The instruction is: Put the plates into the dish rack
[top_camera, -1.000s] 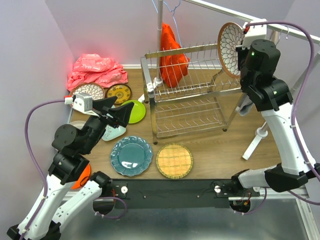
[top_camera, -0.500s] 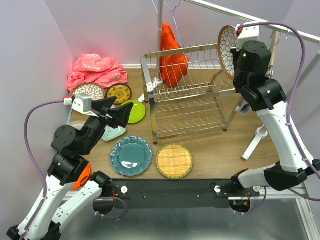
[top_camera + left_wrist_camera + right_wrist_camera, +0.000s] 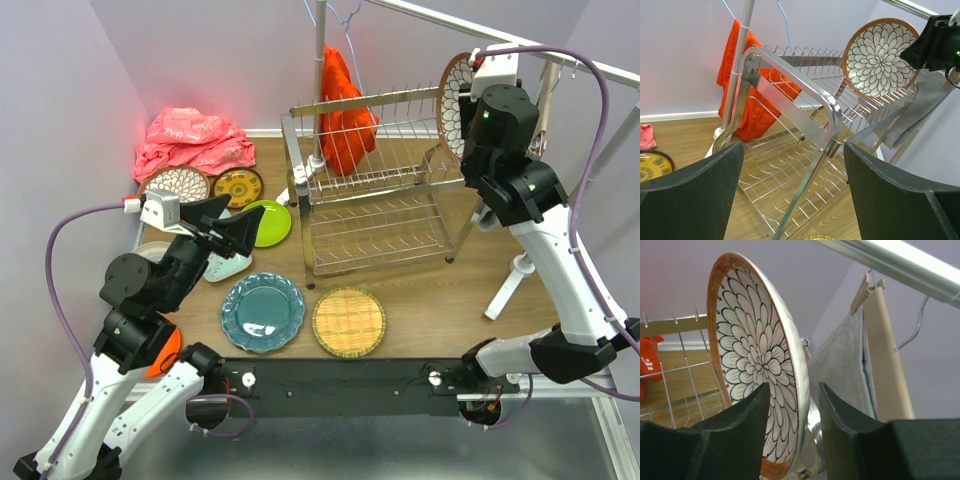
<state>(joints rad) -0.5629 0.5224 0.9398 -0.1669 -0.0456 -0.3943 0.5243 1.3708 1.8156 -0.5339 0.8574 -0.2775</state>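
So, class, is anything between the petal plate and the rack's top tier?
Nothing visible: the right gripper has let go of the petal plate, which stands in the dish rack's upper tines; the orange cloth hangs farther left.

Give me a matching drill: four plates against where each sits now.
Things:
1. petal-patterned plate
2. teal plate
3. woven-yellow plate
4. lime green plate

Places:
A. flat on the table, just left of the dish rack
B. upright between the right gripper's opened fingers in the rack's top tier
C. flat in front of the rack, left of the two
D. flat in front of the rack, right of the two

Pairs: 1-B, 2-C, 3-D, 4-A
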